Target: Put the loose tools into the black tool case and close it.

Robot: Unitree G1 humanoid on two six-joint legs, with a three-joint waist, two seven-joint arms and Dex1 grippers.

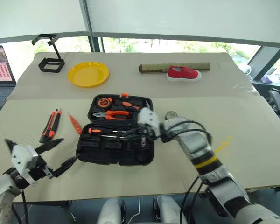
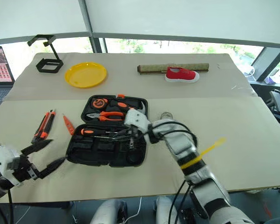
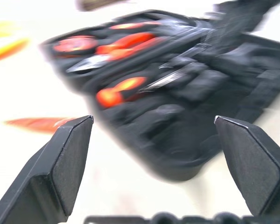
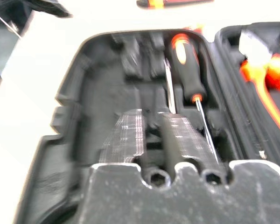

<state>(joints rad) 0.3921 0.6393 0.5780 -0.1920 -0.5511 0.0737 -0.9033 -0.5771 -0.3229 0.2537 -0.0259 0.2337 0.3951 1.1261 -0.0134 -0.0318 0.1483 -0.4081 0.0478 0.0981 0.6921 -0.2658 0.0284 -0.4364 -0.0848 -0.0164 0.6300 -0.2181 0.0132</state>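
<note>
While the right end effector [image 1: 143,135] hovers over the open black tool case [image 1: 115,149], fingers slightly parted and holding nothing, the left end effector [image 1: 60,154] gapes empty; the utility knife [image 1: 50,125] and small screwdriver [image 1: 75,123] lie outside and risk being forgotten on the tabletop [image 1: 224,121].

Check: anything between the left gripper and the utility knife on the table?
Nothing visible. The left gripper, jaws open, hangs near the table's front edge; the utility knife lies farther back, with bare table between. The small orange screwdriver lies beside the knife, toward the tool case, off that line.
</note>
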